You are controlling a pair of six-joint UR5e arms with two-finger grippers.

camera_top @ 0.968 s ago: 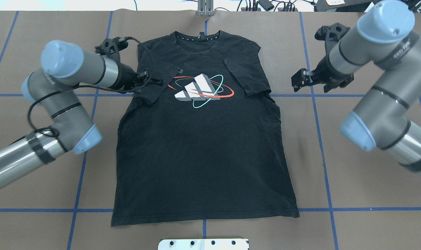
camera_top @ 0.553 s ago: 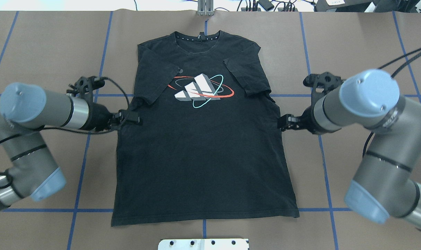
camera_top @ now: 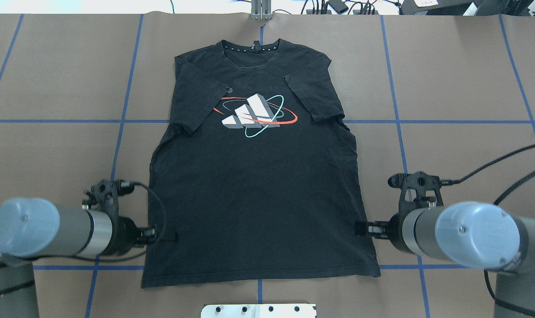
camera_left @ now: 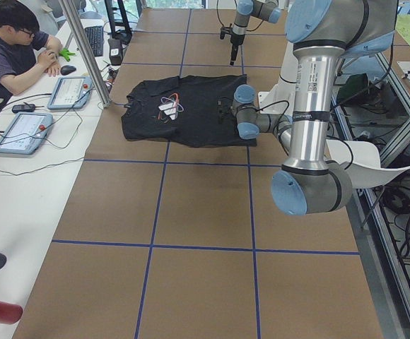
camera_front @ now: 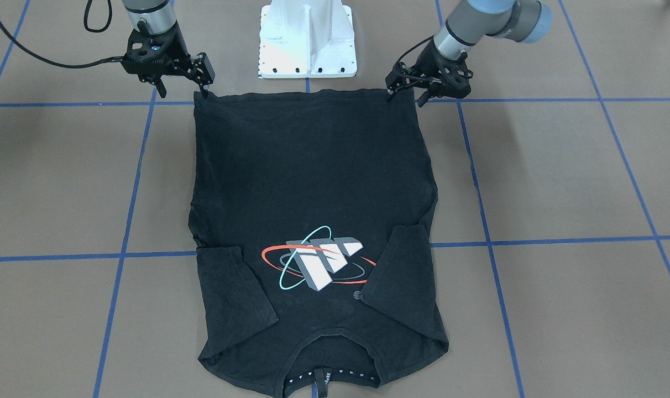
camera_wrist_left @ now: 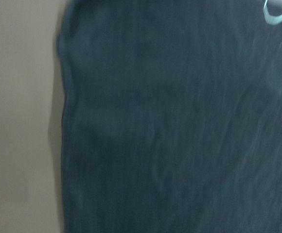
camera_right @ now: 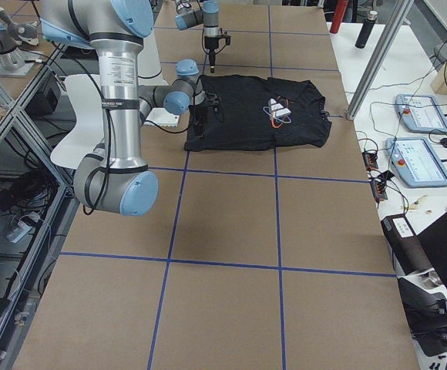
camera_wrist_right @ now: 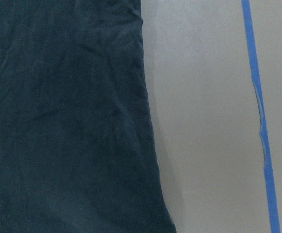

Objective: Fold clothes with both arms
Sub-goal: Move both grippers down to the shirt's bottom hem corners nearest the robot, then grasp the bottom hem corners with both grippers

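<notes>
Left tool, right tool: nearer hem

Robotics lab, brown counter marked with a blue tape grid, left arm and right arm on a white bolted pedestal, aluminium frame post, teach pendants and keyboard on a side desk, person seated there.

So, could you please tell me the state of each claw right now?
Left claw: open, holding nothing, at the T-shirt hem corner.
Right claw: open, holding nothing, at the other hem corner.
</notes>
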